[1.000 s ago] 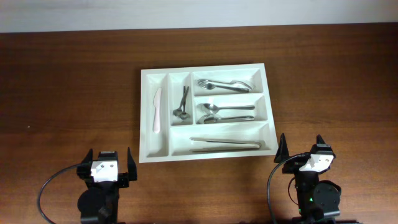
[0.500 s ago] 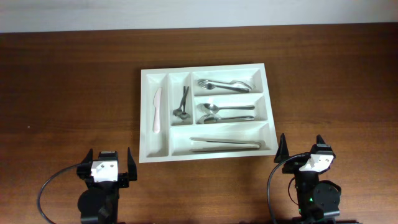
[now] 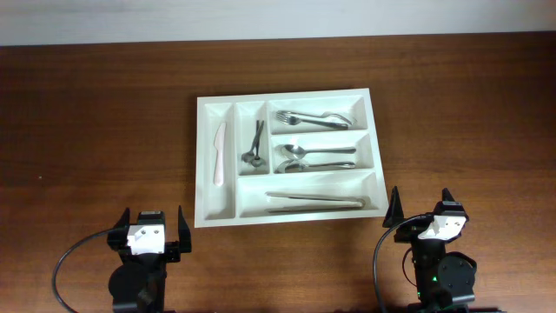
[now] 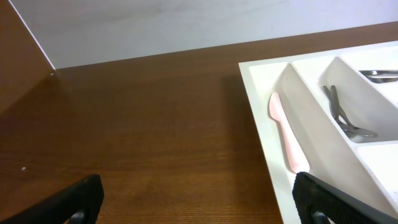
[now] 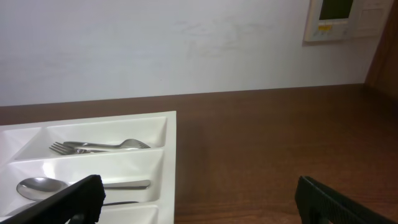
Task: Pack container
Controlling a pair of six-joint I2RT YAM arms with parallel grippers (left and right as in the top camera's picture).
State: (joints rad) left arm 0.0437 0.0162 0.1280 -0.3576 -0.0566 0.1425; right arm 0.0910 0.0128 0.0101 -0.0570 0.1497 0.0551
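The white container (image 3: 201, 156) lies at the table's middle. It holds a pink knife (image 3: 217, 152), small spoons (image 3: 254, 143), forks (image 3: 313, 118), spoons (image 3: 313, 156) and long metal pieces (image 3: 314, 202). My left gripper (image 3: 153, 228) is open and empty near the front edge, below the container's left corner. My right gripper (image 3: 420, 207) is open and empty, off the container's front right corner. The left wrist view shows the container (image 4: 261, 124), the pink knife (image 4: 285, 132) and the small spoons past my left gripper (image 4: 199, 202). The right wrist view shows the container (image 5: 171, 155), a fork (image 5: 99, 146) and a spoon (image 5: 68, 185) past my right gripper (image 5: 198, 199).
The brown wooden table (image 3: 95, 130) meets a white wall at the back. A wall panel (image 5: 342, 18) hangs at the upper right in the right wrist view. Black cables (image 3: 69, 261) loop beside both arm bases.
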